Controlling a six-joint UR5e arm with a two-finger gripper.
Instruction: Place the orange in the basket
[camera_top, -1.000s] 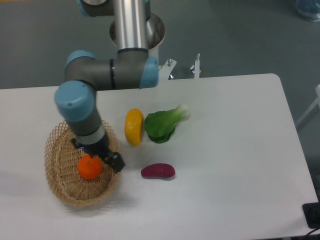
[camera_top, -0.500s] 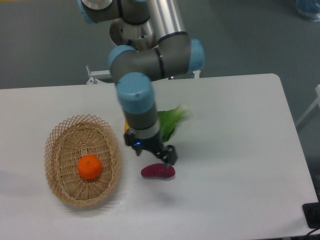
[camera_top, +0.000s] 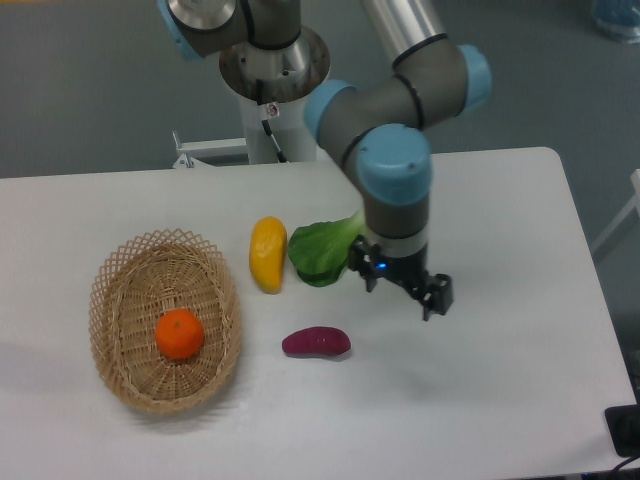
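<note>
Camera view from above the white table (camera_top: 500, 400), left to right. Farthest left sits the basket (camera_top: 112, 300), an oval of light tan wicker with an open lattice rim. The orange (camera_top: 180, 334) lies inside it on the woven floor, near the middle and a little toward the near end, free of any grip. Right of the basket, apart from its rim, an elongated yellow fruit (camera_top: 267, 254) lies with its long axis running away from the viewer. Just beside that fruit is a green leafy vegetable (camera_top: 318, 253), its far right part hidden behind the arm. Nearer the viewer, below the gap between these two, a purple sweet potato (camera_top: 316, 343) lies on its side, well apart from the basket. Farther right, the grey and light-blue arm (camera_top: 395, 170) reaches down from the pedestal at the back edge. Its gripper (camera_top: 405, 288) hangs over bare table right of the vegetable and up-right of the sweet potato, with its dark fingers (camera_top: 436, 296) spread apart and nothing between them.
</note>
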